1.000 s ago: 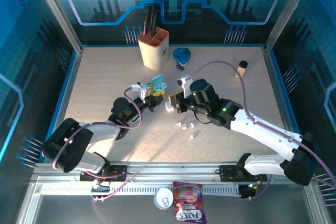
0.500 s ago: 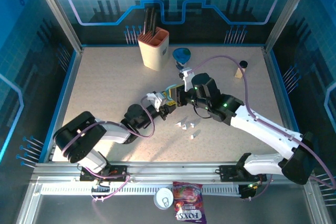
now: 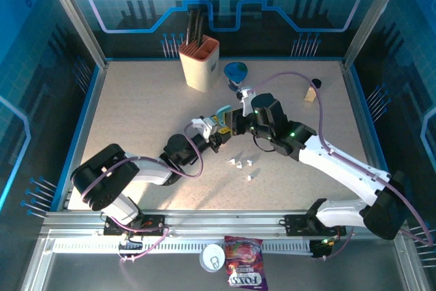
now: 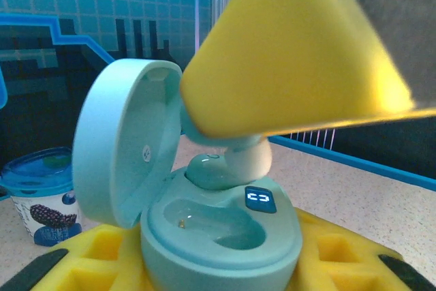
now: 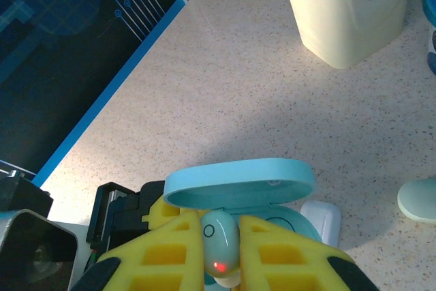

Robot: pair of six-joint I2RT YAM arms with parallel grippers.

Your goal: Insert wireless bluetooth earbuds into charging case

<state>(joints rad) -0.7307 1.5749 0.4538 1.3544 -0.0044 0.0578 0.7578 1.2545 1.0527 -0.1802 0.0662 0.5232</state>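
Teal earbud (image 5: 219, 247), low centre of R wrist frame, pinched btwn right gripper (image 5: 220, 226) pads, poised over open charging case (image 4: 204, 233) at lower centre of L wrist frame. Case base clamped by left gripper (image 4: 218, 264). Line stem w/ empty well, lower straight, release only once seated; avoid lid (image 4: 116, 155).

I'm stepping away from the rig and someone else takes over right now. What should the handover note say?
Left gripper: shut on the teal case, whose lid is open.
Right gripper: shut on a teal earbud, which is above the case and not released.
Small white earbuds lie loose on the table.
Done: case open, one earbud in the rear well.
Left: seat the held earbud in the empty front well and release it, then likely the loose ones.
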